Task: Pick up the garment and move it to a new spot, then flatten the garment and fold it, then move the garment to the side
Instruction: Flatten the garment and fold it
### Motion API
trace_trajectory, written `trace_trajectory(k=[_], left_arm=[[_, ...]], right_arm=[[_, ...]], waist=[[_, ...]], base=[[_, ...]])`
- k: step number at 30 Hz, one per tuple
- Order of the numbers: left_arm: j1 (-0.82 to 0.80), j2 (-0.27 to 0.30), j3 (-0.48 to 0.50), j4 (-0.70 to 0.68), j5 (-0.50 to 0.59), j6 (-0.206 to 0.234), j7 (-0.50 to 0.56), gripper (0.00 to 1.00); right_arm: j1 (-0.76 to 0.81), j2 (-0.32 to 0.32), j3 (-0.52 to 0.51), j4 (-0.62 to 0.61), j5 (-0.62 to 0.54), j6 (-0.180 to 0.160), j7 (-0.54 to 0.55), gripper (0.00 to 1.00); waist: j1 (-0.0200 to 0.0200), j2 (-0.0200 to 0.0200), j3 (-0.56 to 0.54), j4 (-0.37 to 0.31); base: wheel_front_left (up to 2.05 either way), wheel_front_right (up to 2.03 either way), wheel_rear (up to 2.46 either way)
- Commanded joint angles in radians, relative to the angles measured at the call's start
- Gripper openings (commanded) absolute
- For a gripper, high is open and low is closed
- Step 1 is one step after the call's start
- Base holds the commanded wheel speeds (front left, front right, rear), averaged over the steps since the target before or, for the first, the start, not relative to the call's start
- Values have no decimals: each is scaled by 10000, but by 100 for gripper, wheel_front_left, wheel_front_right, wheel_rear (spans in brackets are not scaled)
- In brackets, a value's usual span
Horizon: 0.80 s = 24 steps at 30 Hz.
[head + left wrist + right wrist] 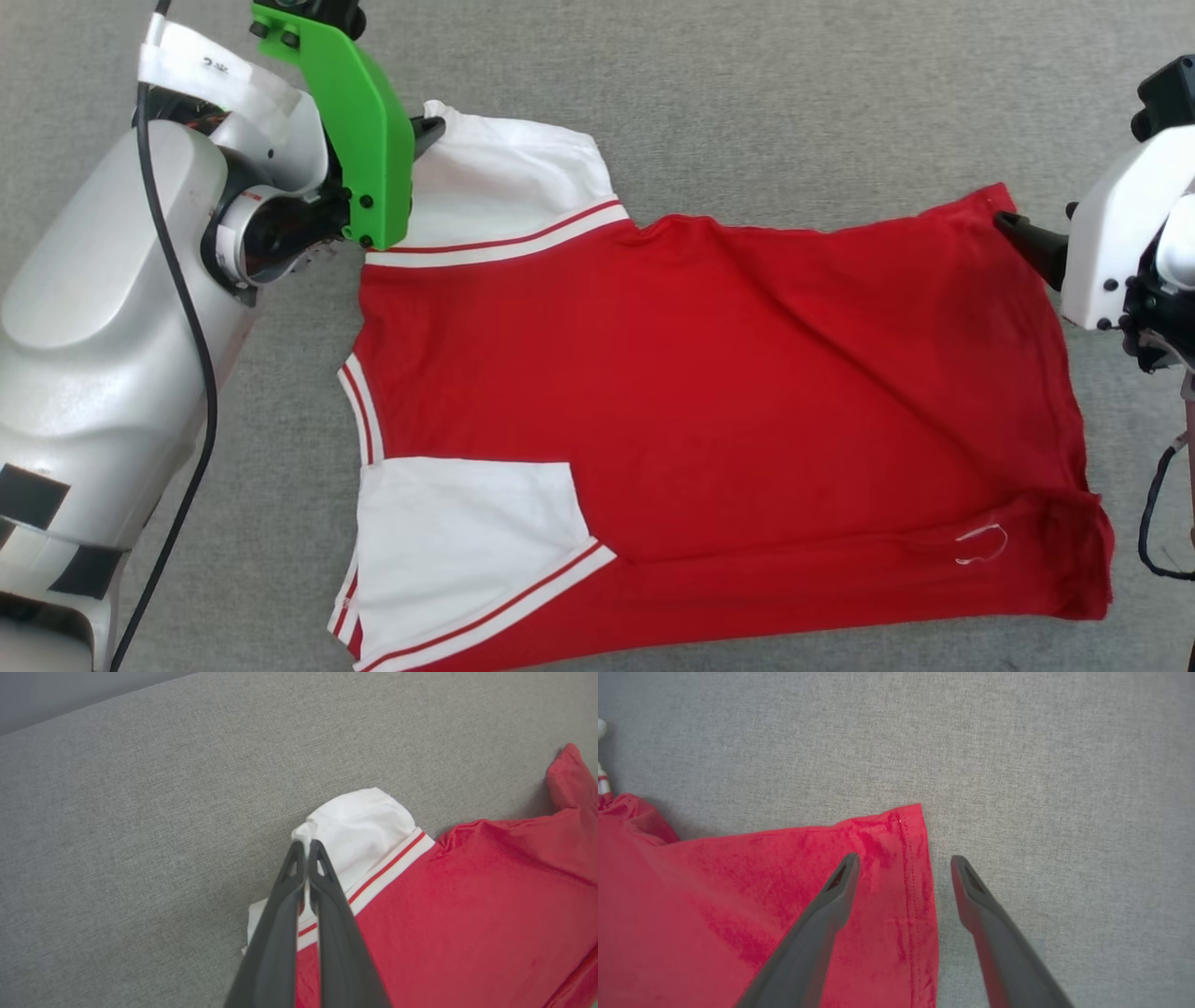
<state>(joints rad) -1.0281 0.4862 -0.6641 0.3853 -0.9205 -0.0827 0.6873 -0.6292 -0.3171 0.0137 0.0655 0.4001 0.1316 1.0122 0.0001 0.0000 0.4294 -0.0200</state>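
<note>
At the far left, pale grey forearm (103, 308) with a black cable, ending in a bright green plastic bracket (359, 121). Just past the bracket, left tool (428, 131) (307, 847): two long dark fingers clenched together, pinching the outer edge of the far white sleeve (504, 177) (359, 821), with a sliver of white cloth caught between the tips.

Spread flat on the grey fabric-covered counter (747, 93) (140, 835) (1041, 765), red short-sleeved jersey (709, 373) (467, 905) (714, 905) with white sleeves and red-and-white striped trim, collar end toward the left, hem toward the right. Near white sleeve (457, 532) lying in over the red body at the lower left. Soft diagonal wrinkles across the red cloth. Loose white thread (980, 546) near the lower right corner.

At the far right, right tool (1013, 229) (904, 858) on a white mount, released, fingers spread wide, grasping nothing. One finger over the red cloth, the other over bare counter, straddling the stitched edge at the far hem corner (997, 198) (908, 814). Impossible to tell whether touching the cloth.
</note>
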Motion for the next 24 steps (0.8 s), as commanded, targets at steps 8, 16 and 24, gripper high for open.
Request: trace_trajectory(k=[8, 16, 24], left_arm=[[508, 200, -101, -1404, 133, 345, -3, 0], [666, 317, -112, -2075, 170, 539, -8, 0], [900, 343, -132, -2074, 126, 596, -132, 0]], right_arm=[[-727, -106, 438, 1436, -326, -9, -26, 100], [-758, -239, 1001, 2379, -327, -9, -302, 100], [-692, -294, 1568, 3105, 30, -9, -1039, 0]], waist=[[-1, 0, 308, 497], [-1, 0, 510, 663], [-1, 0, 416, 688]], base=[[0, 0, 0], [0, 0, 0], [0, 0, 0]])
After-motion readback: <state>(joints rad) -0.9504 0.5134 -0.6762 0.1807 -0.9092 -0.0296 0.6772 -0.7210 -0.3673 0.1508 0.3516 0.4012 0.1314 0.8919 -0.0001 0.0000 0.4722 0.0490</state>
